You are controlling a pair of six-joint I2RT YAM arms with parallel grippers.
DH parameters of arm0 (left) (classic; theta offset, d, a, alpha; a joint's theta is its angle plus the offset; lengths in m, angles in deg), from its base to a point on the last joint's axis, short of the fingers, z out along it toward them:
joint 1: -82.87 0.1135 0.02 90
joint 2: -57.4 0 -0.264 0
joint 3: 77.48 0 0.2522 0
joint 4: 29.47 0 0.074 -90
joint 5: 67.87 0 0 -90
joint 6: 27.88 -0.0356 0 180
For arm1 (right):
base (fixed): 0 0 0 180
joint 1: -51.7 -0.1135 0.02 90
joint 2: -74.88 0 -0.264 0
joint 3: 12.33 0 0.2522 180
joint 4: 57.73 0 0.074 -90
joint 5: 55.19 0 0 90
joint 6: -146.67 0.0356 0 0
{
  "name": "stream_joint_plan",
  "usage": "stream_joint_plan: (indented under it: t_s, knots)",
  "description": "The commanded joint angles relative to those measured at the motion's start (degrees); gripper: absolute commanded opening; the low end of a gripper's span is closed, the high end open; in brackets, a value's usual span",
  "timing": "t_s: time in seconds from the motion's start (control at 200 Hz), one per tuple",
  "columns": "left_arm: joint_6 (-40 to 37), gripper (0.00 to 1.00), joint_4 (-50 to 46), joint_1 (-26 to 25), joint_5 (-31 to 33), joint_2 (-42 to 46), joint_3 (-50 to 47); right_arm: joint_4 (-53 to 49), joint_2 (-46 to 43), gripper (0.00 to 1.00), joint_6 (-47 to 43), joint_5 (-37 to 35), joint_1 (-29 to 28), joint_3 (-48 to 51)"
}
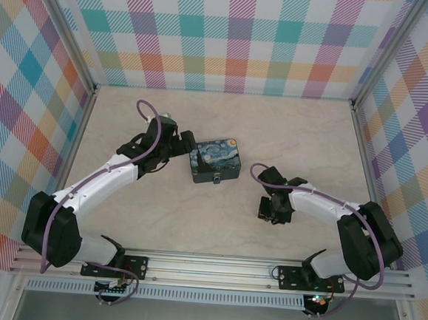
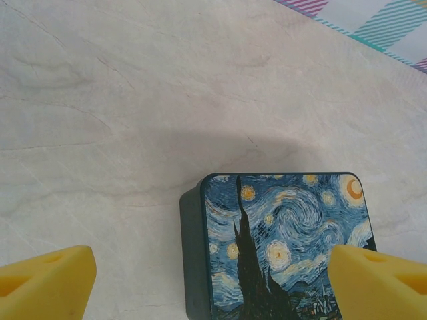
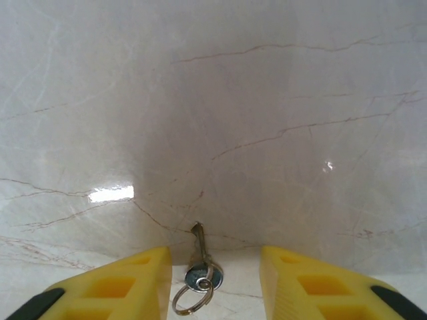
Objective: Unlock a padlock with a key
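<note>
A: Key [image 3: 197, 257] is lying flat on the table [image 3: 267, 100], tip pointing away from the wrist camera, with a split ring [image 3: 192, 299] through its round head.

B: And the right gripper [image 3: 213, 283]?

A: It is hovering over the key with its jaws parted. The yellow fingers [image 3: 127, 283] are sitting one on each side of the key, close beside it and holding nothing. I cannot tell whether the tips are touching the table.

B: Padlock?

A: Padlock [image 1: 217, 179] is showing as a small bluish spot hanging on the near face of the box [image 1: 214, 160]. It is too small to make out the shackle.

B: Anything crowding it?

A: The left gripper [image 2: 212, 270] is reaching in from the box's left side, jaws spread wide and gripping nothing. In the wrist view one finger is hanging over the painted lid and the other over bare table. The right arm is working well apart from the box, toward the near right.

B: Box contents?

A: The lid is lying shut, so the inside is hidden. Checked walls [image 1: 238, 36] are standing around the table on three sides.
</note>
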Motion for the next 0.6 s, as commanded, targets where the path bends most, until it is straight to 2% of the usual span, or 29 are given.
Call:
stream_joint_plan:
  t_s: [0.0, 0.595]
  knots:
    - [-1.16, 0.9, -0.98, -0.56, 0.62, 0.04, 0.24, -0.38, 0.64, 0.36, 0.75, 0.07, -0.78, -1.15]
    - [-1.2, 0.91, -1.46, -0.56, 0.35, -1.28, 0.94, -1.92, 0.26, 0.23, 2.68, 0.74, -3.24, 0.15]
